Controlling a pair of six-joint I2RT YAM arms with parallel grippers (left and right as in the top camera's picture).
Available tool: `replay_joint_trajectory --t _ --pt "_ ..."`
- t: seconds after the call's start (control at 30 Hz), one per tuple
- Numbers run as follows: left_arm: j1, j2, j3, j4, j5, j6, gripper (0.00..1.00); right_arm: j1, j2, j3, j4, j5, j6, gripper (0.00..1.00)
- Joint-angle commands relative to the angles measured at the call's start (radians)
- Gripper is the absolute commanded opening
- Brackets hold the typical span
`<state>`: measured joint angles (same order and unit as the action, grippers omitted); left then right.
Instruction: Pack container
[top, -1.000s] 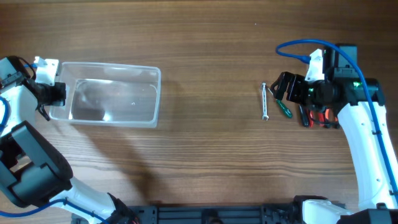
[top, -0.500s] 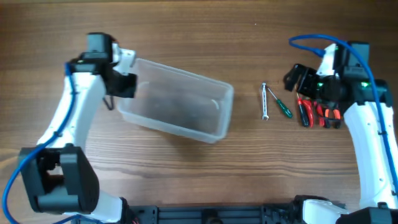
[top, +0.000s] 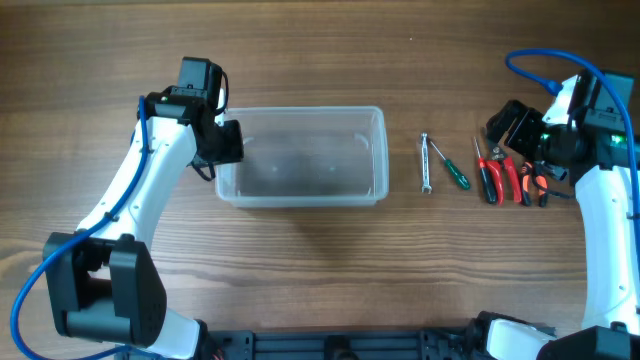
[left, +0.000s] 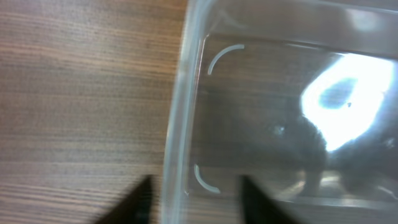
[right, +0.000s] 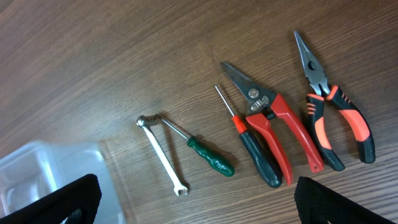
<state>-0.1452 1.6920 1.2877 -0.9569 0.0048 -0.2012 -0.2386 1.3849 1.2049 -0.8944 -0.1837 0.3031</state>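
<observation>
The container (top: 305, 158) is a clear, empty plastic bin lying square on the wooden table left of the tools. My left gripper (top: 222, 150) sits at its left end. In the left wrist view the container (left: 273, 118) has its wall between the parted fingers of the left gripper (left: 196, 202); the inner finger stands off the wall. My right gripper (top: 510, 125) hovers wide open above the tools, holding nothing. Under the right gripper (right: 199, 208) lie a small wrench (right: 163, 155), a green screwdriver (right: 208, 155), red-handled cutters (right: 267, 137) and orange-black pliers (right: 336, 118).
The tools lie in a row right of the bin: wrench (top: 426, 162), screwdriver (top: 453, 171), cutters (top: 493, 173), pliers (top: 530, 182). A corner of the bin (right: 37, 174) shows at the lower left of the right wrist view. Bare wood surrounds everything.
The left arm has dragged the bin from the far left to the table's middle and squared it, and its jaws have parted. The right arm has drawn back to the right.
</observation>
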Motion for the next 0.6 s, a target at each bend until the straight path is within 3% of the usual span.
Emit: replay_joint_trajectory --t 0.0,0.1,0.27,0.47,0.57 --pt "-0.003 -0.008 0.005 -0.041 0.005 -0.016 0.99 -0.001 0.001 0.019 0.008 -0.019 0.013 1.0" --pt "0.0 -0.016 0.01 -0.063 0.003 -0.016 1.0 -0.001 0.001 0.019 0.024 0.016 0.01 1.0" --pt "0.116 -0.147 0.173 -0.156 0.001 -0.016 1.0 -0.002 0.001 0.018 0.058 0.296 -0.066 1.0" --pt "0.435 -0.339 0.238 -0.132 -0.052 -0.016 1.0 -0.13 0.082 0.013 0.061 0.219 -0.081 1.0" --pt "0.507 -0.346 0.238 -0.132 -0.051 -0.016 1.0 -0.156 0.157 0.013 0.009 0.141 -0.113 0.86"
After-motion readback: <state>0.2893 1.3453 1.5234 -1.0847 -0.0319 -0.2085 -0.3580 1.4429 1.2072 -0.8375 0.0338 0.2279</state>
